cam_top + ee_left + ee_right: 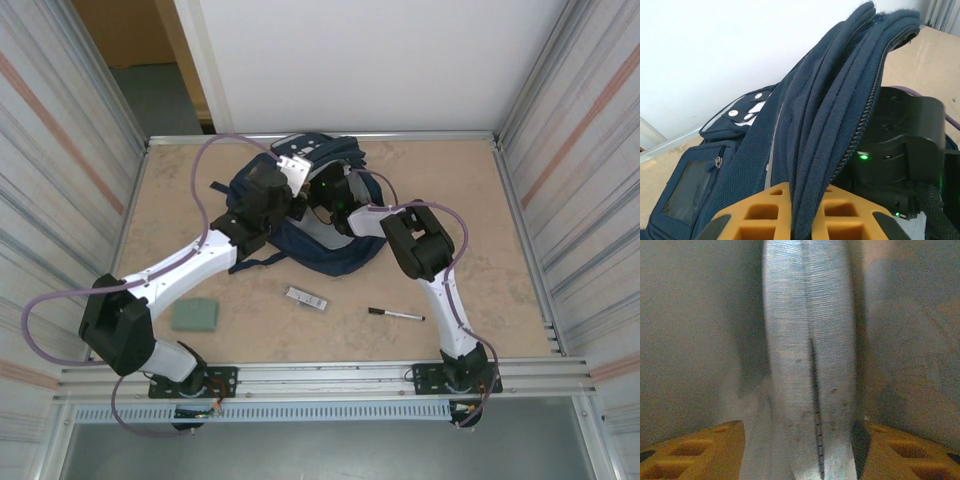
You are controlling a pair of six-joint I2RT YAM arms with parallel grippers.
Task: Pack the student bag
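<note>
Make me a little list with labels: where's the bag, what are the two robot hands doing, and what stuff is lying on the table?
Bag: the student bag, navy, at the far middle of the table
Left hand: shut on the bag's zip edge
Right hand: at the bag, fingers apart around a grey fold; grip unclear
Loose things: green block, small silver packet, black pen

Navy student bag (pixel 830 100) zip edge bunched, running from top right down to bottom centre, pinched tight between orange fingers (pixel 757 215). Clear window pocket (pixel 687 187) lower left, white snaps (pixel 758 96) above it. Black arm housing (pixel 905 135) at right, green light (pixel 863 157) lit. Tan surface (pixel 925 55) upper right, white wall (pixel 715 50) behind.
</note>
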